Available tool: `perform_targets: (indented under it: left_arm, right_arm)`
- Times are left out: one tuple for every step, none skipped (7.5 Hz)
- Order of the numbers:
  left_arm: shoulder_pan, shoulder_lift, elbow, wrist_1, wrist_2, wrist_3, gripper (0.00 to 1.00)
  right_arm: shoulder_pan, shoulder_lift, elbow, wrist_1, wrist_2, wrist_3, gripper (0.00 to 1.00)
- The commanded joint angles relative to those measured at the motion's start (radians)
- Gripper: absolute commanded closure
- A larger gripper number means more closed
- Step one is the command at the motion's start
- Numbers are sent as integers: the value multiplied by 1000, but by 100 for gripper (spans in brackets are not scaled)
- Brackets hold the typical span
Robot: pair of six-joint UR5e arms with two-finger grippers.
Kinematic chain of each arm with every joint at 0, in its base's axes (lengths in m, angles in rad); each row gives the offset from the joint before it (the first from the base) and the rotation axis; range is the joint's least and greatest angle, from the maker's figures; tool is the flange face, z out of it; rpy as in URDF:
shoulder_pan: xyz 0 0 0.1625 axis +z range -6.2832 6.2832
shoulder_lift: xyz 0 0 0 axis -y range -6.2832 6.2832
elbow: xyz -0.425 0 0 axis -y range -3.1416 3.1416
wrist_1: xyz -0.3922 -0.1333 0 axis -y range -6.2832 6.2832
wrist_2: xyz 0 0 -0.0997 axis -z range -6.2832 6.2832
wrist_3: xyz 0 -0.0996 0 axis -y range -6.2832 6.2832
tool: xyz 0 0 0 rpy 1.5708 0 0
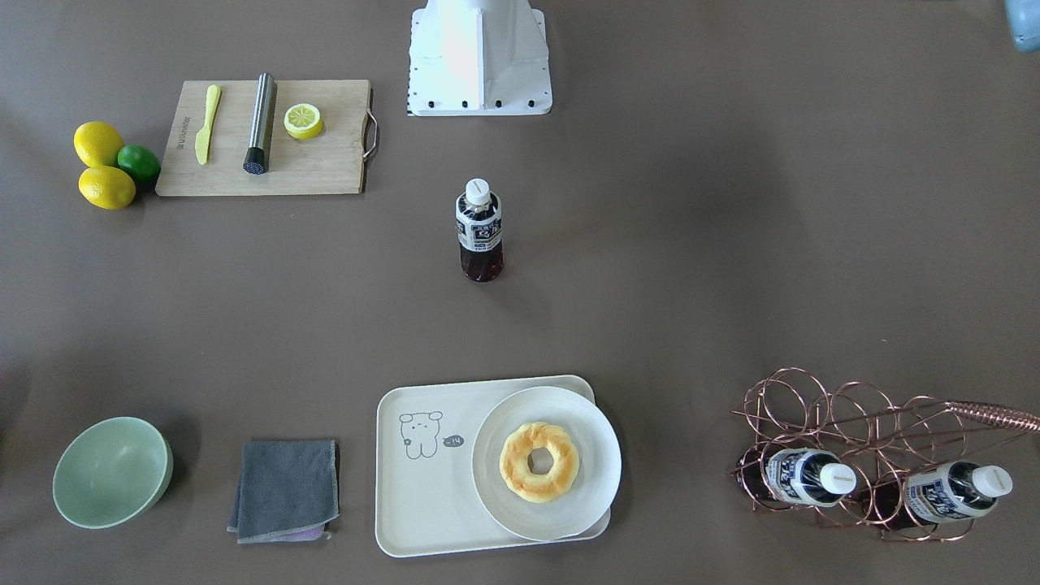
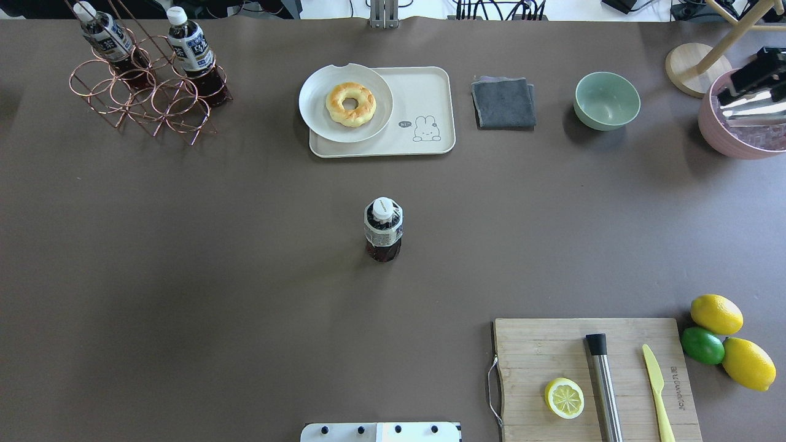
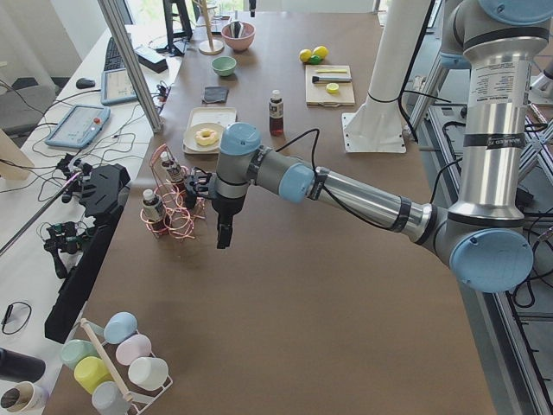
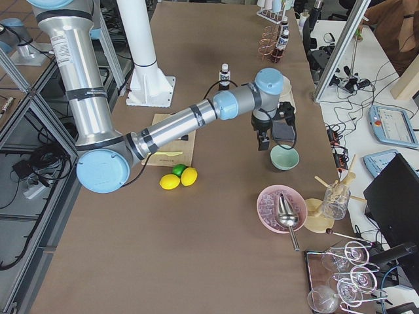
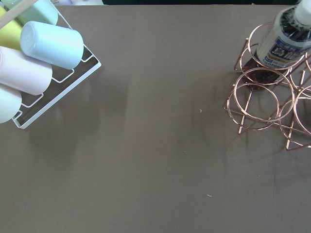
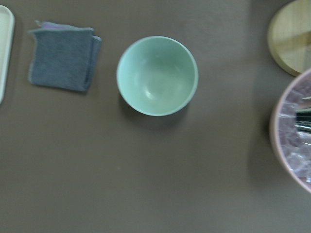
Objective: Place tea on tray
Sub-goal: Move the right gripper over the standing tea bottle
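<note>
One tea bottle point(image 1: 479, 231) stands upright alone in the middle of the table, also in the overhead view point(image 2: 383, 230). Two more like it stand in a copper wire rack point(image 1: 861, 443). The cream tray point(image 1: 422, 496) with the bear drawing sits at the table's far side point(image 2: 424, 98); a round white plate point(image 1: 597, 455) with a doughnut point(image 1: 539, 461) covers half of it. My left gripper point(image 3: 223, 235) hangs above the table near the rack. My right gripper point(image 4: 263, 142) hangs above the green bowl. I cannot tell whether either is open or shut.
A grey cloth point(image 2: 503, 102) and a green bowl point(image 2: 607, 100) lie right of the tray. A wooden cutting board point(image 2: 595, 377) holds a lemon half, a metal tube and a yellow knife, with lemons and a lime point(image 2: 702, 345) beside it. A pink bowl point(image 2: 740, 123) sits at the far right.
</note>
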Motion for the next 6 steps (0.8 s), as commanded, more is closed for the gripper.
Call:
perform_targets:
  left_arm:
    - [-18, 90, 27, -118, -66, -1, 3]
    - [-24, 104, 29, -130, -80, 1, 3]
    - [-46, 110, 33, -130, -83, 1, 3]
    - [-78, 112, 36, -128, -116, 19, 3]
    - [-96, 110, 54, -127, -138, 65, 3]
    - [-106, 110, 64, -128, -138, 82, 3]
  right_arm:
    - [-192, 186, 105, -12, -37, 355, 0]
    - [-255, 228, 125, -14, -83, 401, 0]
    - [-326, 265, 143, -16, -142, 500, 0]
    - [-413, 315, 148, -20, -210, 600, 0]
    - [-473, 387, 151, -93, -265, 637, 0]
    - [-535, 488, 148, -205, -305, 680, 0]
